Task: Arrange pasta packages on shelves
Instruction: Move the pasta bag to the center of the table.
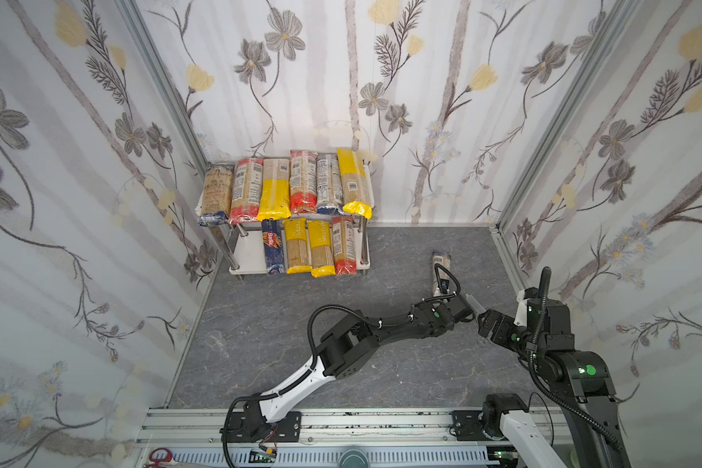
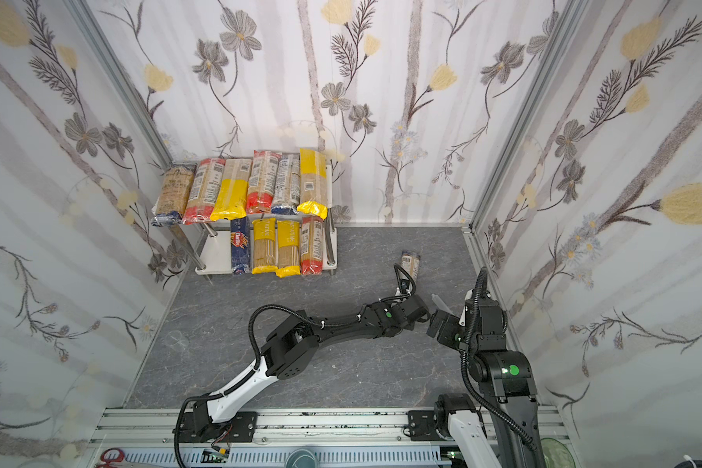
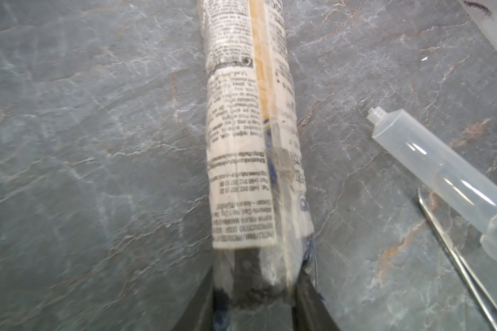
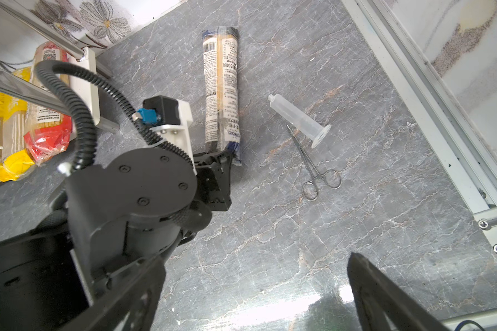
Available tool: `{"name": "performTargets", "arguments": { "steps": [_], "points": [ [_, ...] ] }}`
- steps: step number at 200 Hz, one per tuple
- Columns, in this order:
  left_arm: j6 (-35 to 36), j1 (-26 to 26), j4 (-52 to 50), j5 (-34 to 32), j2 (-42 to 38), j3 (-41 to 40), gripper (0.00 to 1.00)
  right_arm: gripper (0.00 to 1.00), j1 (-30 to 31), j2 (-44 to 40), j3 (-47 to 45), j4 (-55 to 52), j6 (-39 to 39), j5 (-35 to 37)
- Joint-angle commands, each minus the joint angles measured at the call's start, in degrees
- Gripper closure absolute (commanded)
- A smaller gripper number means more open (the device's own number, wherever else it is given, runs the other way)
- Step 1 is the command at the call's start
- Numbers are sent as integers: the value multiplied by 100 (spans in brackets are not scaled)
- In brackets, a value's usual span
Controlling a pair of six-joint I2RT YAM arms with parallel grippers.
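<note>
**As the left claw point(image 3: 253, 303) pinches it, one packet point(image 3: 241, 143) lies on the floor point(image 3: 83, 172)**

Because the claw sits low, the floor fills its wrist view: a flat grey sheet, veined white and rust like stone. The claw's dark fingers point(image 3: 198, 309) are pressed onto the packet's crumpled dark-blue end. From there the packet runs straight away from the claw, lying flat, its long axis towards the back wall point(image 1: 422, 81). It is a narrow clear wrapper over tan strands, with a white printed label.

Just beside the packet, not touching it, lie a clear plastic tube point(image 4: 299, 120) with a flared end and a thin metal clamp point(image 4: 313, 166) with ring handles. The right claw point(image 4: 256, 275) hovers close by the left claw's wrist, fingers spread wide, holding nothing.

Well beyond the left claw, against flowered paper walls, stands the rack point(image 1: 248, 251): white boards on shiny posts. It carries ten more packets point(image 1: 274, 190), six on top and four below.
</note>
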Motion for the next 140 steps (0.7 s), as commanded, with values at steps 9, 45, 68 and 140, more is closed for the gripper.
{"name": "performTargets", "arguments": {
  "steps": [9,45,68,140],
  "points": [
    [-127,4,-562,-324,-704,-1021,79,0,1,75,-121,296,12,-124],
    [-353,-21,-530,-541,-1886,-2609,70,0,-3,222,-249,611,12,-248],
    [-361,-17,-471,-628,-2522,-3261,42,0,-4,342,-274,808,-29,-325],
    [-159,14,43,-928,-2700,-3524,0,0,-2,576,-31,942,-18,-333]
  ]
}}
